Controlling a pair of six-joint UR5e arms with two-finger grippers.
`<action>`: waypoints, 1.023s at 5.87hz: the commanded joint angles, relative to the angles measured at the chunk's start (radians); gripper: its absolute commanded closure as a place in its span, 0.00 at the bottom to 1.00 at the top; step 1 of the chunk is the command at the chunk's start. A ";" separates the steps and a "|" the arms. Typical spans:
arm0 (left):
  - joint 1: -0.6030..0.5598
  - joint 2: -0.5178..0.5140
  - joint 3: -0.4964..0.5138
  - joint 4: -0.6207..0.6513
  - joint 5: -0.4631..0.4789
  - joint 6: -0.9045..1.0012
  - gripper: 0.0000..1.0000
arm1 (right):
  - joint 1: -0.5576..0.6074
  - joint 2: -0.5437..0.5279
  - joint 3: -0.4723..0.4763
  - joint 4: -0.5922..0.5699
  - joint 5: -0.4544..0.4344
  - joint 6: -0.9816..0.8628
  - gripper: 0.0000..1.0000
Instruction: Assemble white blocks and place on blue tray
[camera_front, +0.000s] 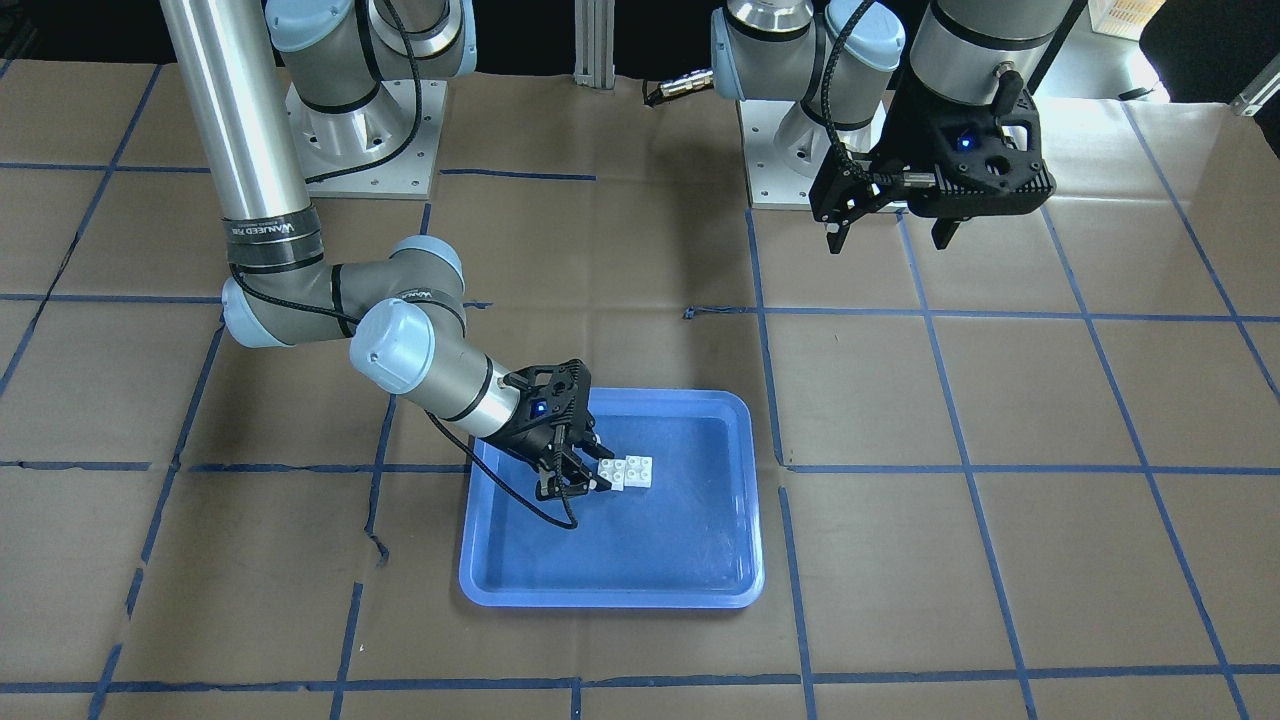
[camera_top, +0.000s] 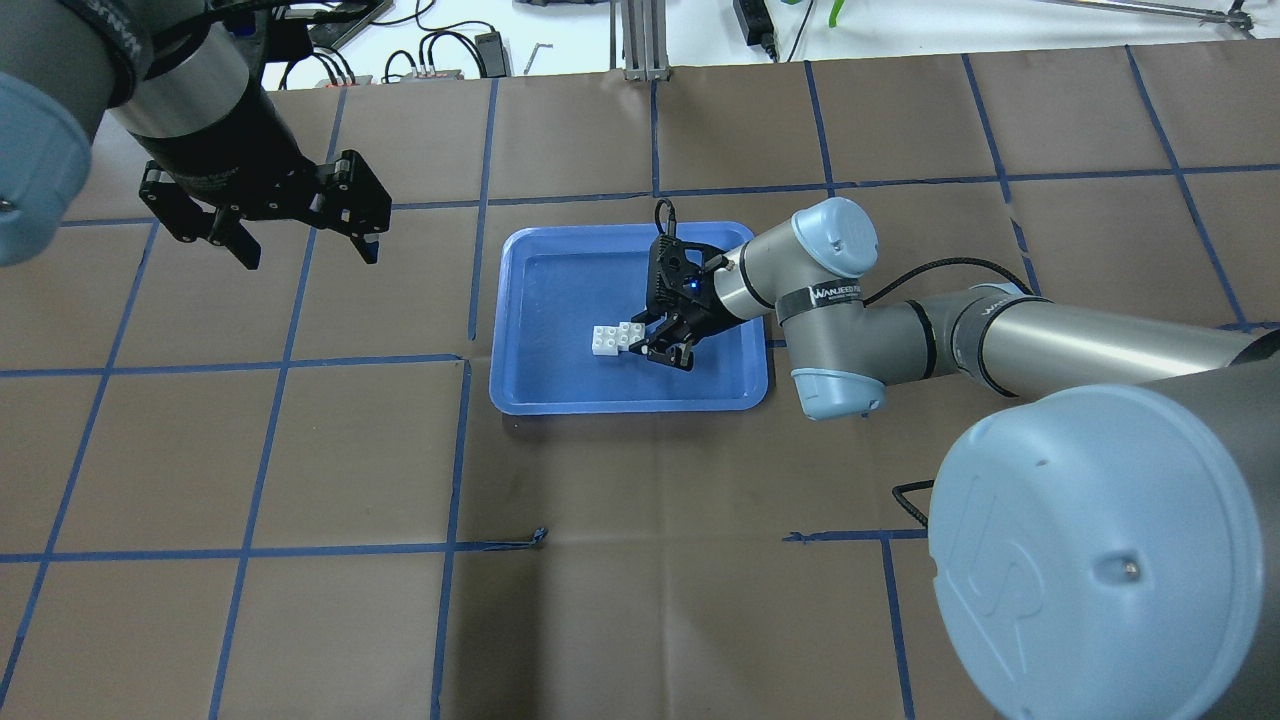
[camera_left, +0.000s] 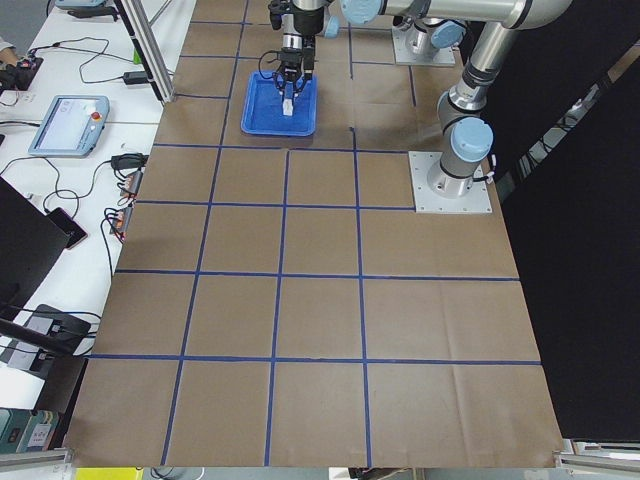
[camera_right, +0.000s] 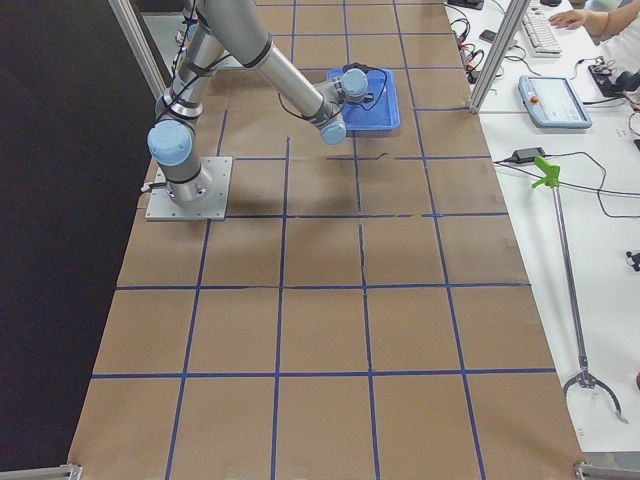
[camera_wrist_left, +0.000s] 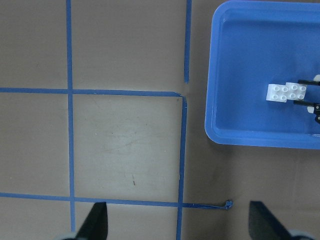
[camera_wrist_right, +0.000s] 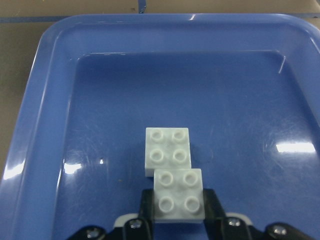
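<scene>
The two white blocks (camera_wrist_right: 169, 152) stand side by side with an offset on the floor of the blue tray (camera_wrist_right: 50, 100). They also show in the front view (camera_front: 632, 472), the overhead view (camera_top: 606, 340) and the left wrist view (camera_wrist_left: 286, 92). My right gripper (camera_wrist_right: 178, 201) is low inside the tray (camera_top: 630, 405), its fingers (camera_wrist_right: 146, 200) against both sides of the nearer block. My left gripper (camera_top: 300, 235) is open and empty, high above the bare table to the tray's left. Its fingertips (camera_wrist_left: 95, 220) show at the bottom of its wrist view.
The table is brown paper with a blue tape grid (camera_top: 465, 360). The arm bases (camera_front: 365, 130) stand at the robot's side. The tray (camera_front: 610, 597) holds nothing else. Desks with pendants and cables (camera_left: 65, 125) flank the table's far side.
</scene>
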 joint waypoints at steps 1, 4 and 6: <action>0.000 0.000 0.000 0.001 -0.002 0.000 0.01 | 0.000 0.003 0.000 -0.003 0.000 0.001 0.71; 0.000 0.000 0.002 0.001 -0.002 0.000 0.01 | -0.001 0.002 0.000 -0.004 0.001 0.012 0.46; 0.000 0.001 0.002 0.001 -0.002 0.000 0.01 | -0.001 0.002 0.000 -0.003 0.009 0.015 0.32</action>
